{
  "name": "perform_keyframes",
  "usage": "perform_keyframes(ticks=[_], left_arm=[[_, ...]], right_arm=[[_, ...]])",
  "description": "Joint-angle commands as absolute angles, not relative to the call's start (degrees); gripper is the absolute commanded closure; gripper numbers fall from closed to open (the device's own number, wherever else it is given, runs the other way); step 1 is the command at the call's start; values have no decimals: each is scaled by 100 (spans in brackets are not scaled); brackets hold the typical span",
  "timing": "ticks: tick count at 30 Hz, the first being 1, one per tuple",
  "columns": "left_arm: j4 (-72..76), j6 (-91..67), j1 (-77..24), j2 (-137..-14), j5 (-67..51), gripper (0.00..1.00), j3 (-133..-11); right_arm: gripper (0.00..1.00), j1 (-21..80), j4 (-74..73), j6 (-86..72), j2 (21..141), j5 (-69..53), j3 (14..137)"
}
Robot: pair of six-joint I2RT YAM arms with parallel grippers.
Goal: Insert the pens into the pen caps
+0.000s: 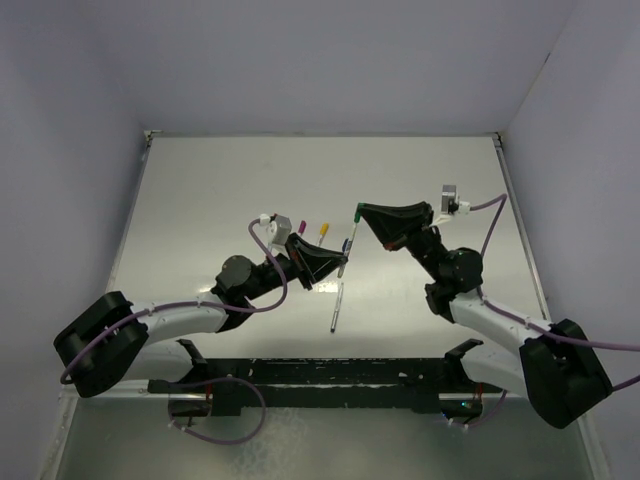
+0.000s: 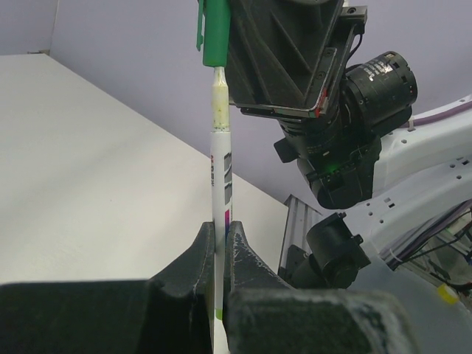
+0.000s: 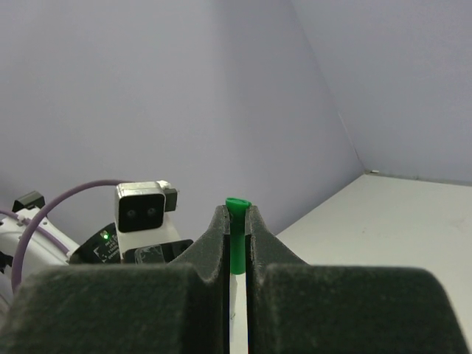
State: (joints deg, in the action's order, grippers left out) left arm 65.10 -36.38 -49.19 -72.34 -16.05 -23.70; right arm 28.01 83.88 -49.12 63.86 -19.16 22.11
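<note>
My left gripper (image 1: 340,266) (image 2: 219,228) is shut on a thin whitish pen (image 1: 339,290) (image 2: 220,184) and holds it crosswise, raised off the table. The pen's narrow yellowish end (image 2: 219,96) sits in the mouth of the green cap (image 1: 357,212) (image 2: 216,37) (image 3: 237,236). My right gripper (image 1: 359,214) (image 3: 236,214) is shut on that cap, whose closed end sticks out past the fingertips. A yellow cap (image 1: 324,229) and a small blue piece (image 1: 345,245) lie on the table beside the left gripper. Another pen and a magenta cap show too.
The white table (image 1: 220,200) is walled by purple-grey panels on three sides. A black rail (image 1: 330,375) runs along the near edge between the arm bases. The two grippers are most of a pen's length apart over the table's middle. The left wrist camera (image 3: 140,209) shows behind the cap.
</note>
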Motion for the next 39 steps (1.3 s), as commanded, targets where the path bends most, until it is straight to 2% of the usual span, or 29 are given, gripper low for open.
perform_keyframes(ticks=[1,19,27,33,39], left_arm=[[7138,-3573,-4898,-7215,-1355,100,-2430],[7642,-3602,-4891,-7161,-719,100,-2391],[7447,-3133,-4886,-7028,-771,100,-2910],[7435,-2936,-4776,-6994,-799,100,-3236],[7430,-2798,-4637,-6836,-776,100,-3433]], right_arm=[[100,2843,8602,-5060,6457,-2357,2243],[100,2986,7944,-4980,6504,-2920,2288],[100,3094,6476,-4462,6407,-2993,2447],[100,3358,5120,-3665,6136,-2509,2525],[100,3500,4356,-3311,6012,-2111,2520]])
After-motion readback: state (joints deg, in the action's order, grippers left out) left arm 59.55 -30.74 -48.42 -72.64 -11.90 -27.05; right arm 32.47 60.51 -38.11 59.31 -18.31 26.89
